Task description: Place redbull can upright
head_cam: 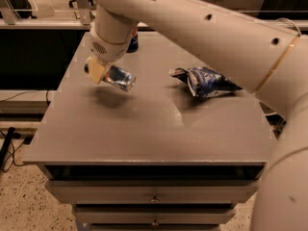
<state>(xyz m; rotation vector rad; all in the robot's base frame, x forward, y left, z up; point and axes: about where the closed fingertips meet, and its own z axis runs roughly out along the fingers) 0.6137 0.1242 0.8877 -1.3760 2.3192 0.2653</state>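
Toward the upper left of the frame, the gripper (pixel 97 71) is clamped on one end of the redbull can (pixel 120 78). The can hangs tilted, nearly on its side, just above the grey table (pixel 144 134), its shadow beneath. Right of centre lies a crumpled blue bag (pixel 207 81); a dark can (pixel 133 43) peeks from behind the arm.

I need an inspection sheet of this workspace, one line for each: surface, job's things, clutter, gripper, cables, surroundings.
Surface: grey table, with drawers under it.
Job's things: redbull can, tilted, held above the table.
Clutter: crumpled bag on the right; dark can at the far edge, partly hidden by the arm.
Gripper: gripper over the table's left part, shut on the redbull can.
Cables: black cable on the floor, left.
Surroundings: speckled floor.
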